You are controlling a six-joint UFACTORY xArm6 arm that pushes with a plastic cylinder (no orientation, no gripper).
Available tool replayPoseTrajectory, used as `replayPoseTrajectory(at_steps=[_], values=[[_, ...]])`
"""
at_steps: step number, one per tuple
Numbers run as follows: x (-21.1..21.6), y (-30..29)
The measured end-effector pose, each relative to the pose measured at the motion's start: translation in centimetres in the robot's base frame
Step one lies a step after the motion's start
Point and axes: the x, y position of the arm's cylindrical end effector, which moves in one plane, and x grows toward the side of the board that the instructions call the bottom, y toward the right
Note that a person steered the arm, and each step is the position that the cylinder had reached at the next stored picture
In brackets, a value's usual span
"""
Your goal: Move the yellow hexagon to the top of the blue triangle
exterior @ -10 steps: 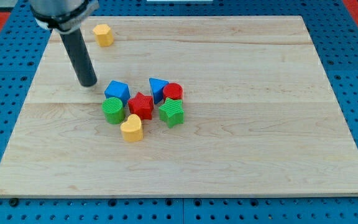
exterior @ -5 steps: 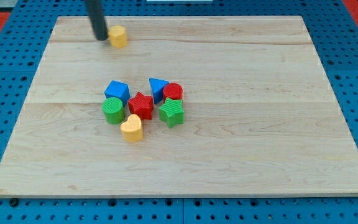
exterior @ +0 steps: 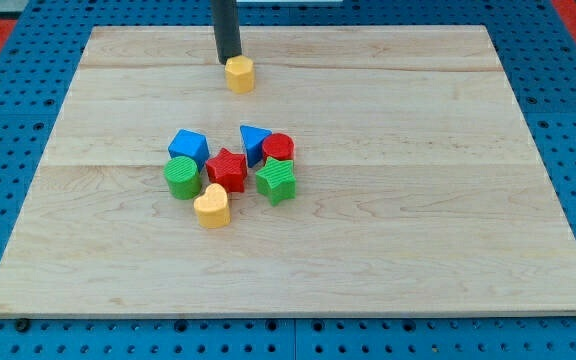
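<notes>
My tip (exterior: 229, 61), the lower end of the straight dark rod, stood at the view's top of the pale wooden counter (exterior: 418, 200), touching or just beside the upper-left edge of the small yellow hexagon block (exterior: 239, 74). The arm carried no jaws at all, so nothing could clamp; contact was by pushing only.

The yellow hexagon block lay well apart from the cluster, toward the view's top and slightly to the left of the blue triangle block (exterior: 254, 141). That triangle sat at the cluster's upper edge, touching the red cylinder block (exterior: 279, 147) on its right, with the red star-shaped block (exterior: 227, 169) just below-left. A blue cube-like block (exterior: 188, 147), a green cylinder block (exterior: 181, 177), a green ribbed star-like block (exterior: 276, 182) and a yellow heart-shaped block (exterior: 211, 206) filled out the group.

The hexagon looked light, rigid and smooth-sided, likely to slide easily on the wood and to spin off if struck off-centre. The best contact was judged to be a flat face on its upper side, centred, so that it would travel down toward the triangle's top. A gentle stop short of the triangle seemed wise, since 1 nudge too many could disturb the cluster.
</notes>
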Motion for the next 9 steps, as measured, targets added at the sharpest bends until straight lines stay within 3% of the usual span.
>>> replayPoseTrajectory(at_steps=[3, 8, 9], values=[[0.9, -2.3], [3.0, 0.7], [1.8, 1.8]])
